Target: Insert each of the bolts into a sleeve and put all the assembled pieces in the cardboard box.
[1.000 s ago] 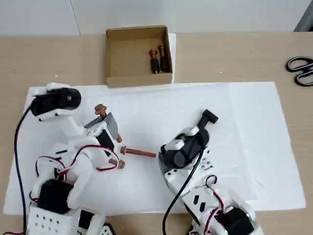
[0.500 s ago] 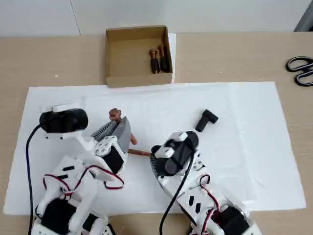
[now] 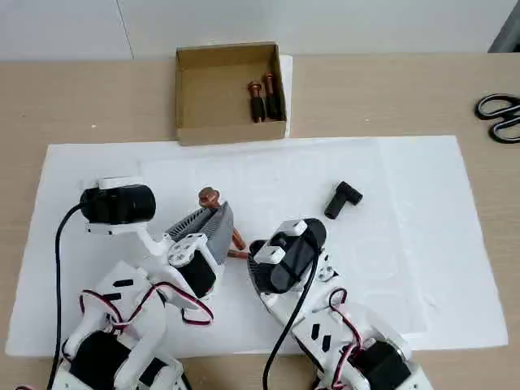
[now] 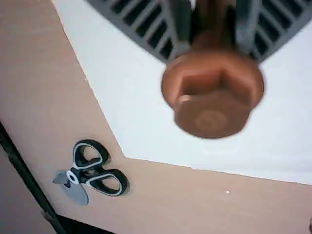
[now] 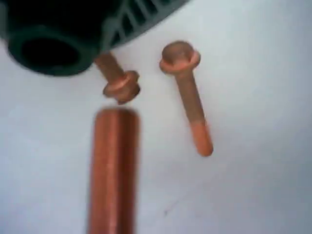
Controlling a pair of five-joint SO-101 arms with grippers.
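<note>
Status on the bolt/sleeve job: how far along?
Done: two assembled pieces lie in the cardboard box. In hand: left gripper holds a bolt, no sleeve on it. Left: one black sleeve on the white sheet, plus at least one loose bolt.

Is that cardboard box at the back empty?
No, two copper-headed bolts in dark sleeves lie side by side inside the cardboard box, near its right wall.

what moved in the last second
The left gripper, shut on a bolt, carried it right, toward the right arm, which swung left toward it. The loose sleeve, cardboard box and scissors stayed put.
</note>
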